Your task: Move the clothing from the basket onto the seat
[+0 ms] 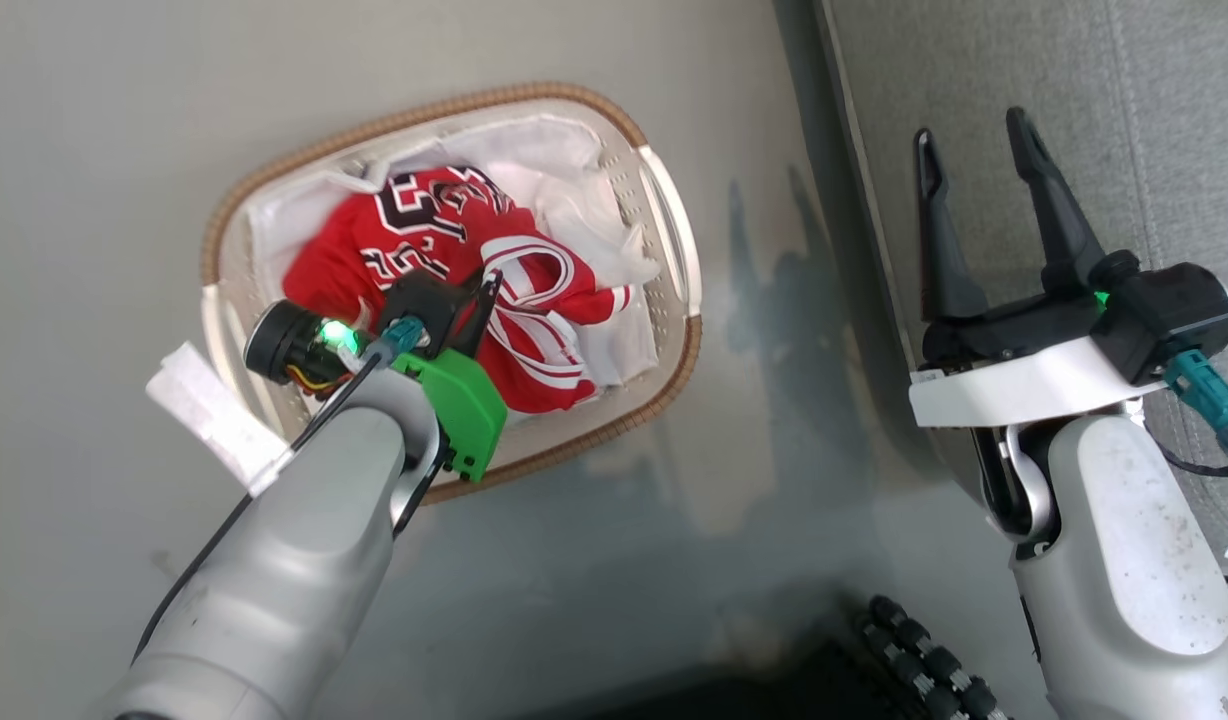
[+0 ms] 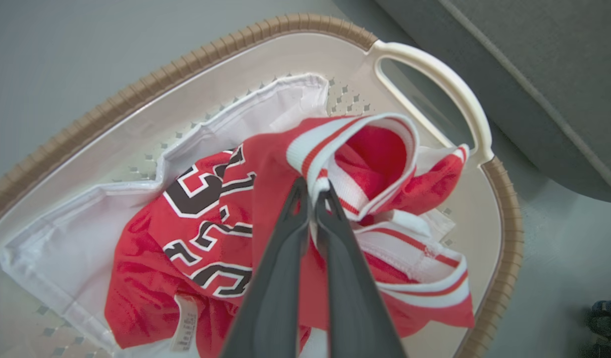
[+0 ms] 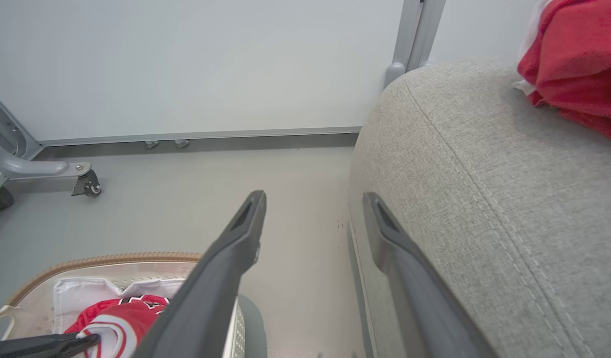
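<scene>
The left fingers [image 2: 304, 201] pinch shut on the white-striped trim, a sound hold on the likely soft, light red jersey [image 2: 136, 238] lying in the white perforated brown-rimmed basket [image 2: 186, 59]. The right fingers [image 3: 246, 223] gape empty beside the grey woven seat [image 3: 484, 174].

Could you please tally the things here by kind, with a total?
Red jersey clothing heaps, white trim: 2
Plain white cloth sheets: 1
White perforated plastic baskets, brown rim: 1
Grey fabric sofa seats: 1
Dark two-fingered grippers: 2, left gripper, right gripper
Total: 7
</scene>
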Available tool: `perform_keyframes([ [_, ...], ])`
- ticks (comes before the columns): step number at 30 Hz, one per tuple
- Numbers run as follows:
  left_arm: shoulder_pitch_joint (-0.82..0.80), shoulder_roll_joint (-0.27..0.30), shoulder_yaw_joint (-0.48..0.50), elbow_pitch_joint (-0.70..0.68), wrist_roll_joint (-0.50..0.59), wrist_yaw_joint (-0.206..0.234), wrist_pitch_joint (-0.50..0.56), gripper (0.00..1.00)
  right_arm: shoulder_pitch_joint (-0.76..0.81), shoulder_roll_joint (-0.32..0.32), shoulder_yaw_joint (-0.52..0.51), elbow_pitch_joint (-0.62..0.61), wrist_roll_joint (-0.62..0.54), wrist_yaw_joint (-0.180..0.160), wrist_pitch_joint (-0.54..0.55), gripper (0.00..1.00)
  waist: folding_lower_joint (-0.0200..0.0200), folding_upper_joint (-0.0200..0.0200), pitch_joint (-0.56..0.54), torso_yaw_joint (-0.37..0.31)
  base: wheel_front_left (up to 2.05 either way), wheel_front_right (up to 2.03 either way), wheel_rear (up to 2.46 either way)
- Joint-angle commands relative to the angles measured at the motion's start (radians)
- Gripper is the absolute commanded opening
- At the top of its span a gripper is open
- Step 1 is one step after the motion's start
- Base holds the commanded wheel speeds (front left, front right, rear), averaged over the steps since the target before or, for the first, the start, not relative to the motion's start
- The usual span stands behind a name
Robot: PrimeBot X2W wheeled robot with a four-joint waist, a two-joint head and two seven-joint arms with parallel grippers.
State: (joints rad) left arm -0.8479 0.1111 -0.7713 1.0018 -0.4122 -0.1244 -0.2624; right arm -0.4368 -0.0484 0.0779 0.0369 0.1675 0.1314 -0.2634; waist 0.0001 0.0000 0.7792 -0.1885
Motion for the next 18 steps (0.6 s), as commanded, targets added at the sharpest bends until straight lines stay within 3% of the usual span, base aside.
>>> perform_keyframes([
  [1, 0.040, 0.026, 0.007, -0.038, 0.016, -0.005, -0.003, 0.00, 0.022, -0.004, -0.004, 0.015, -0.012, -0.001, -0.002, 1.00, -0.0001, 0.0000, -0.118, 0.059, 0.00, 0.00, 0.00],
  [18, 0.170, 0.245, 0.010, -0.412, 0.113, -0.001, 0.005, 0.00, 0.199, -0.004, -0.010, 0.169, -0.056, -0.001, -0.002, 1.00, -0.0001, 0.0000, -0.573, 0.134, 0.00, 0.00, 0.00],
])
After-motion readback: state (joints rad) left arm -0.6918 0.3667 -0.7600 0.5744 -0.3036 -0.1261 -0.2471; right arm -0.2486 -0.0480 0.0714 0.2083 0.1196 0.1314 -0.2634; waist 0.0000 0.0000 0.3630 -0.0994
